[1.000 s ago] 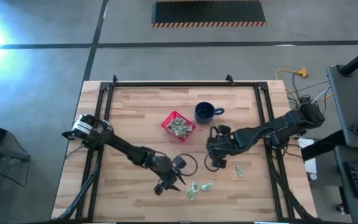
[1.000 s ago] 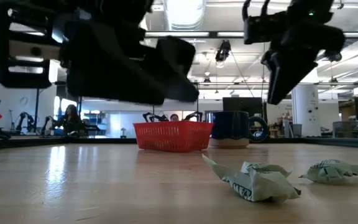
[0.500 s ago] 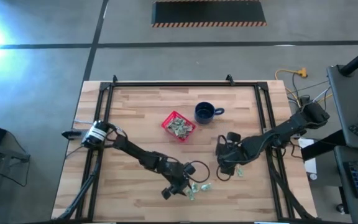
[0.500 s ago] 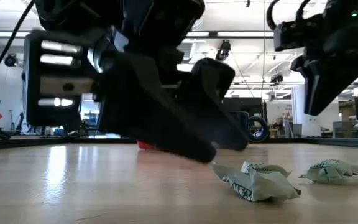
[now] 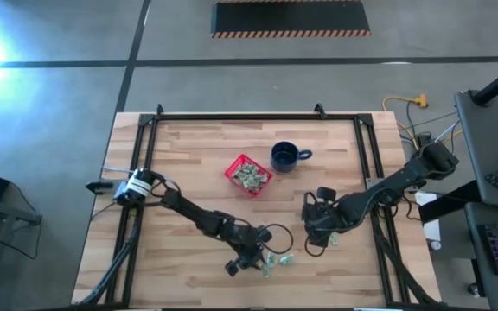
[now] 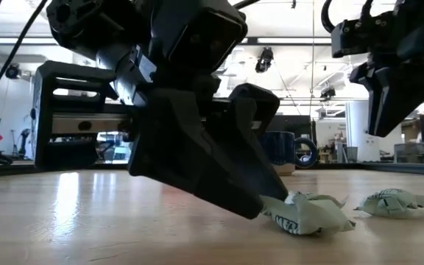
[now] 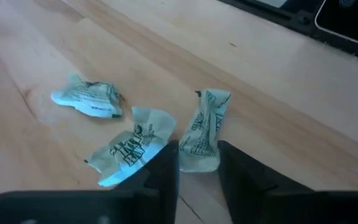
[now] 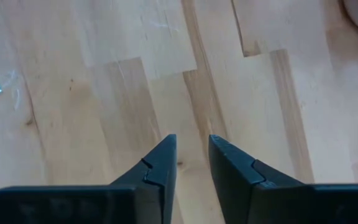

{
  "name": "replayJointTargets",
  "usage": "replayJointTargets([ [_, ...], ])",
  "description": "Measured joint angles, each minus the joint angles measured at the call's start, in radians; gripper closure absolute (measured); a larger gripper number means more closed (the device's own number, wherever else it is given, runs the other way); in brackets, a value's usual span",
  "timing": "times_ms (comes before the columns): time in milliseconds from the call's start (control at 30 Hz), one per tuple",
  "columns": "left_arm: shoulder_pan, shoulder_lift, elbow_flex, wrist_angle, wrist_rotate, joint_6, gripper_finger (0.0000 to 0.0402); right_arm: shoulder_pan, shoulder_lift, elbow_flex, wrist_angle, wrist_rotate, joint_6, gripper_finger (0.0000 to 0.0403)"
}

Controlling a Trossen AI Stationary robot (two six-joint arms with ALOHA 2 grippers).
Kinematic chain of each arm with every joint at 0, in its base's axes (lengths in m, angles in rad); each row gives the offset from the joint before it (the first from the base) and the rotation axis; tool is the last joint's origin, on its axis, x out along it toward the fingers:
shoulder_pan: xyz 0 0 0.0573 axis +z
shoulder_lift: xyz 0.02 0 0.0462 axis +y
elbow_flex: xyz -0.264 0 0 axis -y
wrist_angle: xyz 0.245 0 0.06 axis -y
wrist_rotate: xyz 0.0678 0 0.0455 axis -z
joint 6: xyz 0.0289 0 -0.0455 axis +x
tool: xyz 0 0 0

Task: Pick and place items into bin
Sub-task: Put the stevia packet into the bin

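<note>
Three pale green-and-white wrapped pieces (image 7: 132, 146) lie close together on the wood near the table's near edge. My left gripper (image 7: 199, 165) is down at the table, open, with one finger on each side of the near end of one piece (image 7: 205, 127). A further piece (image 5: 332, 238) lies alone to the right. My right gripper (image 5: 314, 246) hangs above the table just left of it, narrowly open and empty (image 8: 192, 155). The red bin (image 5: 248, 174) holds several pieces; in the low view my left gripper hides it. My left gripper comes slanting down from the table's left, its fingertips (image 6: 260, 210) at the tabletop. The end of one wrapped piece (image 7: 197, 155) fills the gap between the fingers. I cannot tell whether they press on it. The piece lies flat on the wood.
A dark blue mug (image 5: 285, 156) stands just right of the bin, toward the far side. A black frame (image 5: 232, 115) runs round the table's edges. Bare wood lies between the bin and the loose pieces.
My left gripper has moved right and toward the near edge, then come down until its fingertips reach the table at the cluster of pieces. My right gripper has moved from beside the mug toward the near right, to the lone piece. No piece has moved.
</note>
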Motion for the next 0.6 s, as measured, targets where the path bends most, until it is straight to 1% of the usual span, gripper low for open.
replayJointTargets([
  [167, 0.007, 0.000, 0.000, -0.028, 0.005, 0.003, 0.0377, 0.000, 0.000, 0.000, 0.001, 0.001, 0.000, 0.0325],
  [233, 0.008, -0.001, 0.000, -0.034, 0.003, 0.006, 0.0395, 0.000, 0.000, 0.000, 0.002, 0.001, 0.000, 0.0327],
  [400, 0.014, -0.006, 0.000, -0.045, -0.009, 0.008, 0.0399, 0.000, 0.000, 0.000, 0.006, 0.001, 0.000, 0.0330],
  [467, 0.018, -0.018, 0.000, -0.077, -0.013, 0.011, 0.0400, 0.000, 0.000, 0.000, 0.010, 0.001, 0.000, 0.0329],
  [533, 0.022, -0.043, 0.000, -0.146, -0.054, 0.017, 0.0400, 0.000, 0.000, 0.000, 0.012, 0.001, 0.000, 0.0328],
  [600, 0.023, -0.076, 0.000, -0.230, -0.126, 0.024, 0.0401, 0.000, 0.000, 0.000, 0.013, 0.004, 0.000, 0.0328],
])
